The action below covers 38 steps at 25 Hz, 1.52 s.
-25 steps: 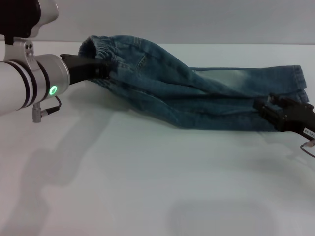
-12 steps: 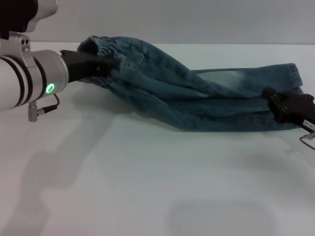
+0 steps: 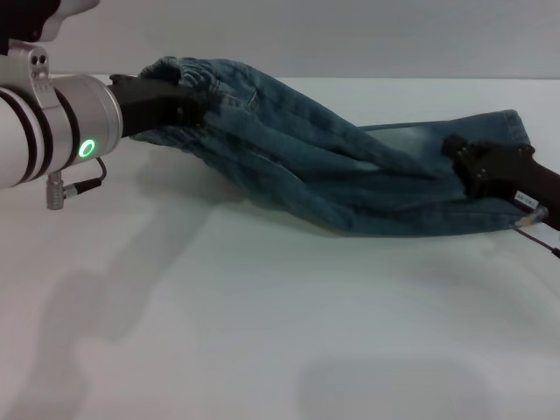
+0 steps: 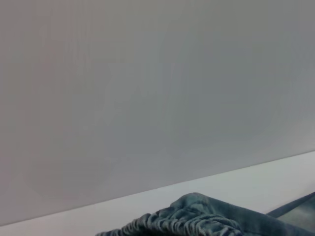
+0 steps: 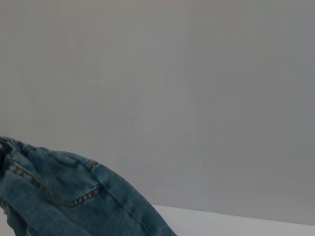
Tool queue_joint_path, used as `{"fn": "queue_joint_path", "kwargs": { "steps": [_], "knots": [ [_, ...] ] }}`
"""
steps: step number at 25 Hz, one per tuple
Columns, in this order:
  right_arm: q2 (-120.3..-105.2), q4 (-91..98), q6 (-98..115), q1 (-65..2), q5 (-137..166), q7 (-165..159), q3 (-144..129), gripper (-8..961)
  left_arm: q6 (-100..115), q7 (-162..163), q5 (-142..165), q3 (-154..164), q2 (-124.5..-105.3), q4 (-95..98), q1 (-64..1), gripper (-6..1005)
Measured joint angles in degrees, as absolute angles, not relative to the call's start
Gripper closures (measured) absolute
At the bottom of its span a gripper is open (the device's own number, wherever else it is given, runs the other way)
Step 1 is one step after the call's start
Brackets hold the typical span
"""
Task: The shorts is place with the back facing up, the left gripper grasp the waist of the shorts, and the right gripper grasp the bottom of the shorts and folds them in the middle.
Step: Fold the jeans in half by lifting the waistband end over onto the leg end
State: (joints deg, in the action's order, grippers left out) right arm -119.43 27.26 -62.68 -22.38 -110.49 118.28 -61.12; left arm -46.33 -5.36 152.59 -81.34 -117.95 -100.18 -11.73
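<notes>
The shorts (image 3: 332,171) were stretched across the far half of the white table (image 3: 262,332), running from its far left toward the right edge. The left gripper (image 3: 179,103) was clenched on the waist of the shorts (image 3: 179,72), holding that gathered elastic band lifted clear of the table near the far left, so the denim sagged down from it in long folds. Its white and silver arm (image 3: 52,131), green ring lit, reached in from the left edge. Near the right edge the right gripper (image 3: 472,166) hovered shut above the bottom of the shorts (image 3: 516,131); that end lay low, close to the tabletop. From the left wrist camera only the ruffled band (image 4: 182,223) showed, against the grey wall (image 4: 147,88). From the right wrist camera a stitched stretch of denim (image 5: 59,196) rose in front of the same wall.
</notes>
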Motion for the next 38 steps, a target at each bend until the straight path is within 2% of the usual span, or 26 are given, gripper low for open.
{"fn": "queue_joint_path", "kwargs": {
  "steps": [9,31,38],
  "knots": [
    [-119.45,22.1,-58.0,-27.4,-110.5,119.9,-63.2,953,-47.5,-5.4,152.6,-79.7,-117.95,-102.1,-11.6,862],
    [-119.89,19.8,-51.9,-33.6,-111.4,121.0,-69.3,953,-51.8,-5.4,152.6,-78.0,-117.99,-108.3,-11.5,862],
    [-119.89,18.4,-51.6,-36.3,-123.8,118.2,-84.0,953,-51.0,-5.4,152.6,-78.2,-117.95,-108.6,-11.6,865]
  ]
}}
